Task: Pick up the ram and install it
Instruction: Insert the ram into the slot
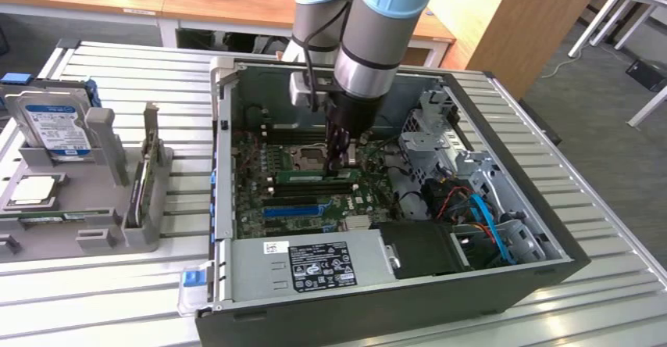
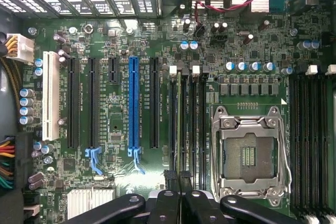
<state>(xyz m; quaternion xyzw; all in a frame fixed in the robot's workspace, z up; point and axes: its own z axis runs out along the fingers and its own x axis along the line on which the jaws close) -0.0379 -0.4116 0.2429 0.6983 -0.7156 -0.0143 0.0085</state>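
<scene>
The ram (image 1: pixel 311 177) is a thin green stick standing on edge in a black memory slot on the motherboard, inside the open computer case (image 1: pixel 221 206). In the wrist view the ram (image 2: pixel 179 124) is seen edge-on, between the other black slots and beside the CPU socket (image 2: pixel 247 153). My gripper (image 1: pixel 339 167) reaches straight down into the case. It is at the end of the stick towards the exterior view's right. The black fingers (image 2: pixel 169 203) of the gripper (image 2: pixel 181 195) are closed together over the stick's thin edge.
A bright-blue slot strip (image 2: pixel 133 103) and black expansion slots lie beside the memory slots. The power supply (image 1: pixel 312 261) and bundled cables (image 1: pixel 469 214) crowd the case's near side. On the exterior view's left, a grey holder (image 1: pixel 62 222) carries a hard drive (image 1: pixel 55 128).
</scene>
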